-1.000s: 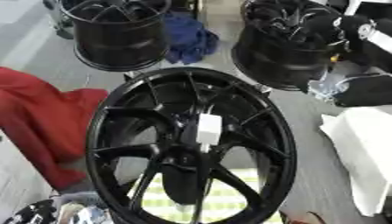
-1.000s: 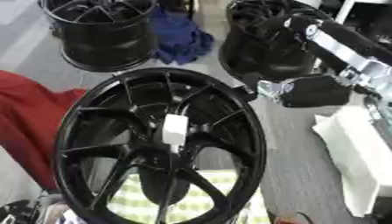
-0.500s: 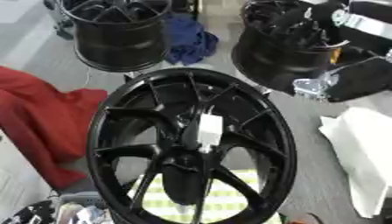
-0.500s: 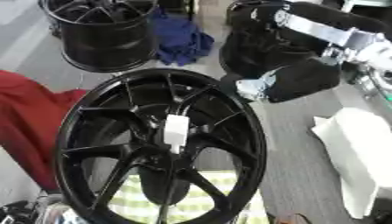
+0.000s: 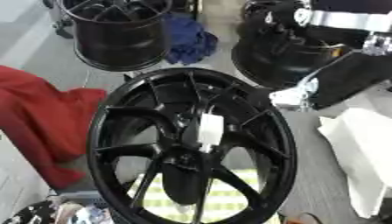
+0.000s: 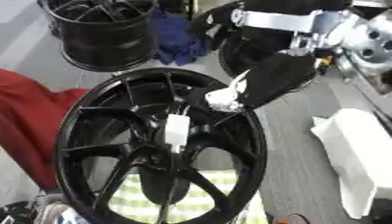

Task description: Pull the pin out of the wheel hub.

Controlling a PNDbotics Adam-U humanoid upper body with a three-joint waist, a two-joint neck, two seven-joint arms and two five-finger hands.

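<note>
A large black spoked wheel hub (image 5: 98, 144) stands in the middle of both views. A white pin (image 5: 210, 131) sticks out of its centre, upright. My right hand (image 6: 272, 81), black with a pale tip, comes in from the upper right on a black and silver arm. In the right eye view it hangs over the upper right of the rim, a short way up and right of the pin (image 6: 177, 130), apart from it. Its pose is blurred. My left hand shows in neither view.
Two more black wheels stand behind, one at the back left (image 5: 115, 35) and one at the back right (image 5: 279, 52), with a blue cloth (image 5: 190, 39) between them. A red cloth (image 5: 38, 118) lies at the left, white sheets (image 5: 364, 153) at the right, a green checked mat (image 5: 229, 197) under the hub.
My right arm has come in from the right and swung left, from beside the back right wheel to over the hub's upper right rim. The pin has not moved.
</note>
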